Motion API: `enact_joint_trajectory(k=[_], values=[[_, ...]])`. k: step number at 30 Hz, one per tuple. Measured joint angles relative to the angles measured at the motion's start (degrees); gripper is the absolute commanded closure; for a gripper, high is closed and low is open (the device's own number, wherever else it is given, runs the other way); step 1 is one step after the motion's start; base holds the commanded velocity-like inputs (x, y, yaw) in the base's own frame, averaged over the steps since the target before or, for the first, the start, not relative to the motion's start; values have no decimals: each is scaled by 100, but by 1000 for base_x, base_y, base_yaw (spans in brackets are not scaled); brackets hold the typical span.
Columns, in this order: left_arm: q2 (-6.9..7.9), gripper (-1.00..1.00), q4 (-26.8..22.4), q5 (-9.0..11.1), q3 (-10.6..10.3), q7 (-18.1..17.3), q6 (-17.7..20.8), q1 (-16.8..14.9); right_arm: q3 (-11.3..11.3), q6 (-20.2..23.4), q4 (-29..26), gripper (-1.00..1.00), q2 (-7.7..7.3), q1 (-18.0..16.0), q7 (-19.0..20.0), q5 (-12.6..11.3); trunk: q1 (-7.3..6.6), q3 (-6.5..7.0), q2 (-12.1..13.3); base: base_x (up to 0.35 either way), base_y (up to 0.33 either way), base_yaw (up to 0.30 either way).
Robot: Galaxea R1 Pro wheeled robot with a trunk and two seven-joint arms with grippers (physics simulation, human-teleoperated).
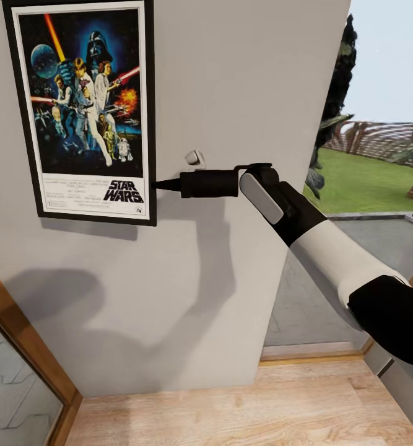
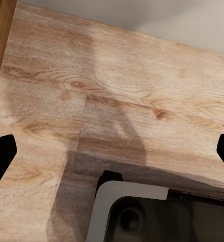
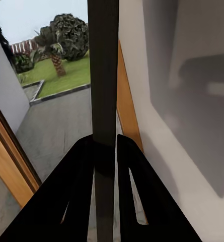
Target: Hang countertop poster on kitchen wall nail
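The poster (image 1: 85,108) is held in front of the grey wall (image 1: 231,93) in the upper left of the head view. The right end effector (image 1: 158,184) is reaching in from the right, its fingers clamping the poster's lower right frame edge (image 3: 102,75). The left end effector (image 2: 112,151) is hanging with fingers apart over the wooden floor (image 2: 66,91).

poster (image 1: 85,111) top beyond frame edge
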Motion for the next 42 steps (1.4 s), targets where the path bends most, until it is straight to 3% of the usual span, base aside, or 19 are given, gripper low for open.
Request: enact_joint_trajectory(k=[17,42], values=[[0,-100,0,0,-1,0,0,0,10,-29,-65,100,7,59,-81,-28,0,-1,0,0,0,0],[0,-100,-1,1,-5,0,0,1,52,-406,8,100,6,70,-51,220,1,-1,3,0,0,0]])
